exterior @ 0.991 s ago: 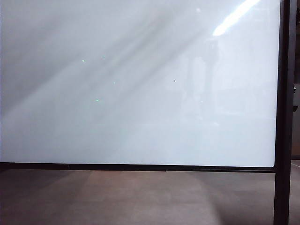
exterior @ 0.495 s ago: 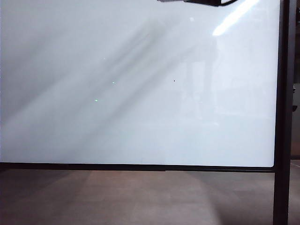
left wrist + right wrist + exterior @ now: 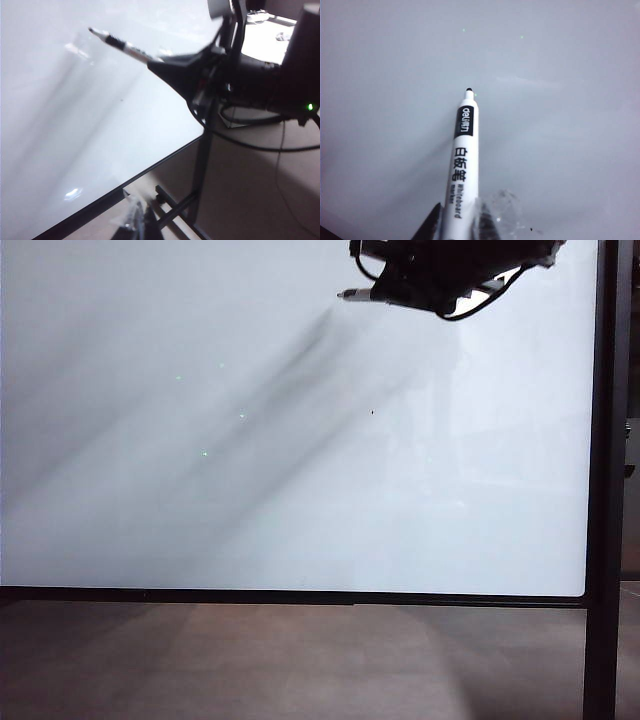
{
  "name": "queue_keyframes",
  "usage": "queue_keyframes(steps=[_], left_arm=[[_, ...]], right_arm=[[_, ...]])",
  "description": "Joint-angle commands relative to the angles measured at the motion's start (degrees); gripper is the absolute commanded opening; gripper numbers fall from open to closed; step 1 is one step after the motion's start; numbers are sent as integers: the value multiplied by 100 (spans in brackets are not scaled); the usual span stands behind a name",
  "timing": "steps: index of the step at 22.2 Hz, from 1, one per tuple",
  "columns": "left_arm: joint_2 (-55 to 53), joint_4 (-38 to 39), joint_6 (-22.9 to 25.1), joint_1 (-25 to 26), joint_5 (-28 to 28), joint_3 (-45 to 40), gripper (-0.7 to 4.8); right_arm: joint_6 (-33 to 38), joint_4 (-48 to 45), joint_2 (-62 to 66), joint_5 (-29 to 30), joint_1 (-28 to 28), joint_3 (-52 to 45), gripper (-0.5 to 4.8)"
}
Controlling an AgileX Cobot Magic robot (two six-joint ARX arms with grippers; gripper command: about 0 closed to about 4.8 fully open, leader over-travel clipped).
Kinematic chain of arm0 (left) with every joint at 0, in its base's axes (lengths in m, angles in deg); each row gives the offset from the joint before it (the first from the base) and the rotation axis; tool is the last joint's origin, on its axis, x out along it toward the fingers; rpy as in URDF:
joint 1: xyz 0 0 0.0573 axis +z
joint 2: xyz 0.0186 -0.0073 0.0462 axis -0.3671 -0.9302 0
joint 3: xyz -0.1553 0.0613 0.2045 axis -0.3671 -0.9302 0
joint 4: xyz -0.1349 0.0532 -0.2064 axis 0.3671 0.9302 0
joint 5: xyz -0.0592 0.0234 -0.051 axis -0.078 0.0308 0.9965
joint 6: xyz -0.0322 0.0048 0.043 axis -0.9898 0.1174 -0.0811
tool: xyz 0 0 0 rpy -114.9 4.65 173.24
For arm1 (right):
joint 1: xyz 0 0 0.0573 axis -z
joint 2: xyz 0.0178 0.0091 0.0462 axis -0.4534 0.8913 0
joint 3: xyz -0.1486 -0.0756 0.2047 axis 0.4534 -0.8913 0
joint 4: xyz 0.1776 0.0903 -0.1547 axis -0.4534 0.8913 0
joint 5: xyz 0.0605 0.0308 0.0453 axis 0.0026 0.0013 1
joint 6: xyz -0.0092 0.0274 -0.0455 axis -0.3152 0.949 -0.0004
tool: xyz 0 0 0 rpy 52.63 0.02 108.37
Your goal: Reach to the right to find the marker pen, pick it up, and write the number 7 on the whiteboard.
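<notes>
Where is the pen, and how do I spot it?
Find the big whiteboard and look along its top edge, right of the middle, where the black right gripper comes in. The pen sticks out of its jaws toward the board. It is slim and white with a dark tip, unlike the bulky black gripper and cables.

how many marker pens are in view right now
1. The marker pen is clamped in the right gripper near the whiteboard's upper right in the exterior view, tip toward the board. Others may lie out of frame.
</notes>
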Motion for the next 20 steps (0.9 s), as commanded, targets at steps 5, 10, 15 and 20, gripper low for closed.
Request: queue_keyframes(steps=[5, 10, 15, 20], left_arm=[[92, -81, -20, 7, 157, 11, -5], [96, -79, -17, 7, 155, 11, -5], [96, -85, -15, 7, 153, 11, -5], [96, -85, -15, 7, 151, 11, -5]], right_arm=[[-33, -632, 437, -195, -9, 48, -1], [-33, -695, 520, -385, -7, 48, -1], [-26, -691, 516, -564, -7, 48, -1], [-9, -479, 466, -876, -7, 48, -1]])
